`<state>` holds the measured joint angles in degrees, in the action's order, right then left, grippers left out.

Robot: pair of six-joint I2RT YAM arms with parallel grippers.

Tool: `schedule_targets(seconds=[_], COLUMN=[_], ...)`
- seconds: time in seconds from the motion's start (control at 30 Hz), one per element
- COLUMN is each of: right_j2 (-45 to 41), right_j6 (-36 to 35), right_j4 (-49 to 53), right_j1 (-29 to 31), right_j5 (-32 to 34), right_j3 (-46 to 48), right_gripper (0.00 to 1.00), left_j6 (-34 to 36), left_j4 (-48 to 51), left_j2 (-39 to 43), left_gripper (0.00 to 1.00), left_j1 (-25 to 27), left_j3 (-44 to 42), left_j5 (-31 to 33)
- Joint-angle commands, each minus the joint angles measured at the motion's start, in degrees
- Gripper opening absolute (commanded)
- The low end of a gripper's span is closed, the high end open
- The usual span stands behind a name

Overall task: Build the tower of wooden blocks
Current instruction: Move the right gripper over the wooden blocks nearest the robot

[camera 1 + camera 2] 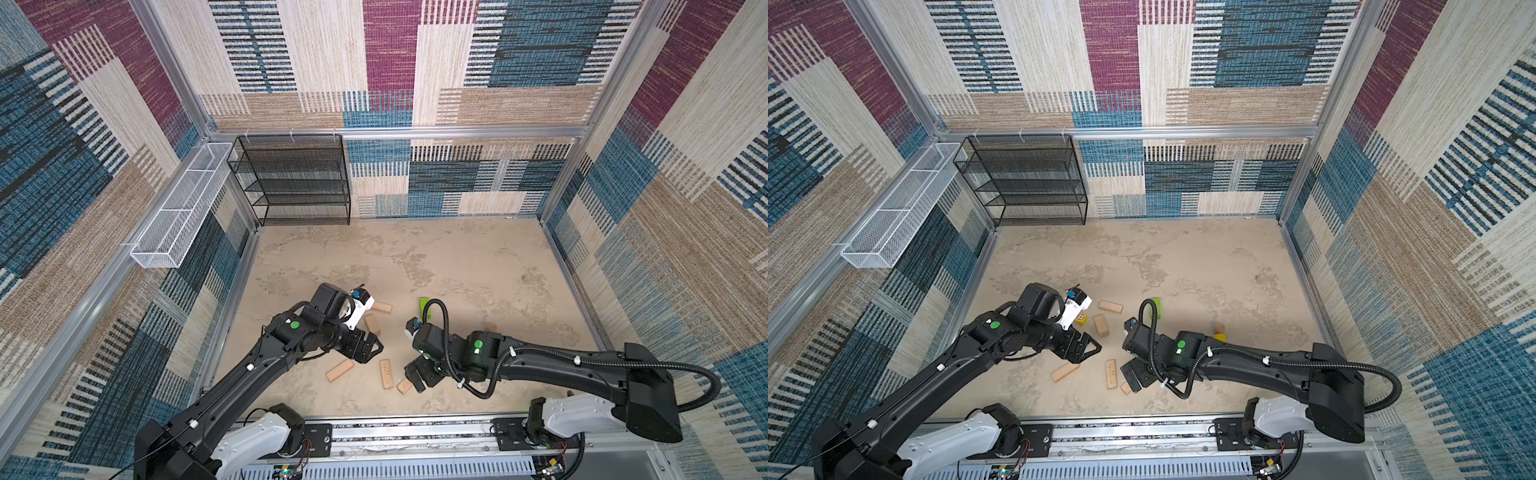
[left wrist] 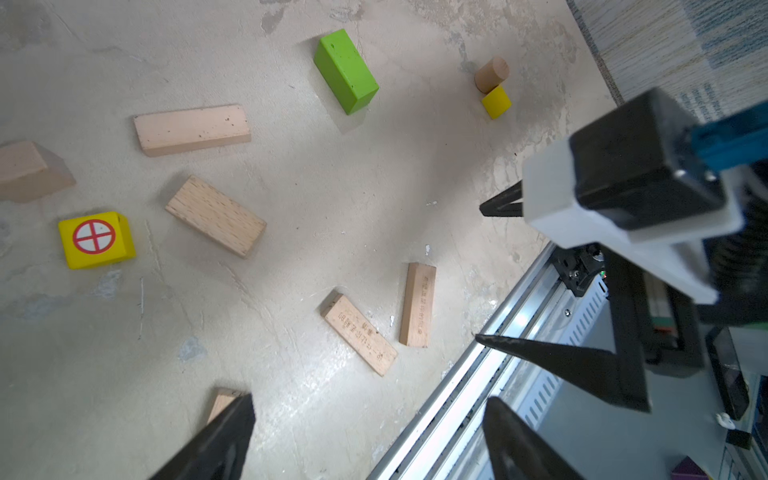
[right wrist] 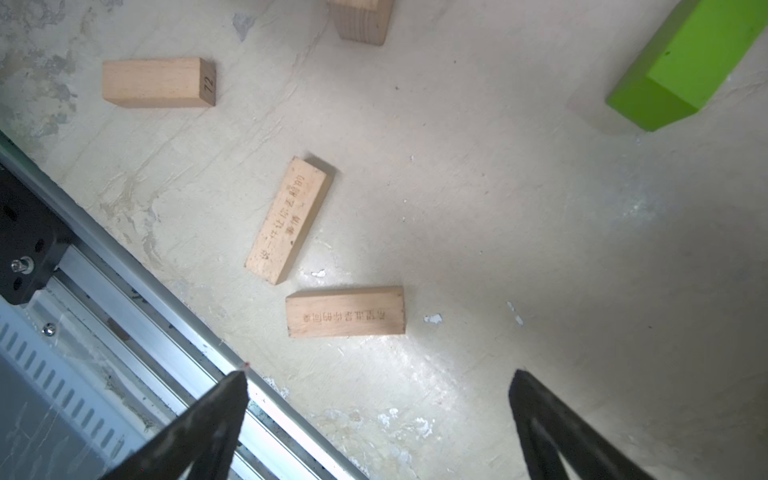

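Note:
The wood block tower is out of view; the blocks lie singly on the table. A green oblong block [image 2: 345, 70] lies farthest back, with a tan round piece [image 2: 491, 74] and a yellow piece [image 2: 496, 102] to its right. A red-marked yellow cube [image 2: 95, 239] sits by two tan bricks [image 2: 216, 216] [image 2: 192, 129]. Two printed bricks [image 3: 289, 220] [image 3: 345, 311] lie near the front. My left gripper [image 1: 372, 347] hangs open over the table, one fingertip above a brick [image 2: 222, 401]. My right gripper [image 1: 413, 378] is open and empty beside the printed bricks.
A black wire shelf [image 1: 291, 178] stands at the back left, and a white wire basket [image 1: 178, 208] hangs on the left wall. An aluminium rail [image 1: 415, 432] runs along the table's front edge, close under both grippers. Carpeted walls close in three sides.

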<state>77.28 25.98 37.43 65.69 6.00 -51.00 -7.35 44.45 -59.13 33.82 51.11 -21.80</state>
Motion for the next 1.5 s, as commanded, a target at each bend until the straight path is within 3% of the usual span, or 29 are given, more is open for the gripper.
schedule_targets(seconds=[0.0,0.5,1.2,1.47], right_j2=[1.1,9.7,16.4,18.9], right_j6=[-0.5,3.9,3.6,3.0], right_j4=[-1.6,-3.7,-0.1,0.3], right_j1=[0.7,6.8,6.8,6.8], right_j5=[-0.9,1.6,2.9,3.3], right_j3=[0.1,-1.3,-4.2,-5.7], right_gripper=[1.00,1.00,1.00,0.91], left_j6=[-0.7,-1.5,-1.7,-1.8], left_j4=[1.2,1.3,1.4,1.4], left_j2=[1.7,4.6,4.2,4.9], left_gripper=[0.91,0.92,0.92,0.92], left_j1=[1.3,4.5,4.9,5.2], left_j3=[0.2,-1.3,-1.2,-1.3], left_j5=[-0.8,9.4,11.2,11.6])
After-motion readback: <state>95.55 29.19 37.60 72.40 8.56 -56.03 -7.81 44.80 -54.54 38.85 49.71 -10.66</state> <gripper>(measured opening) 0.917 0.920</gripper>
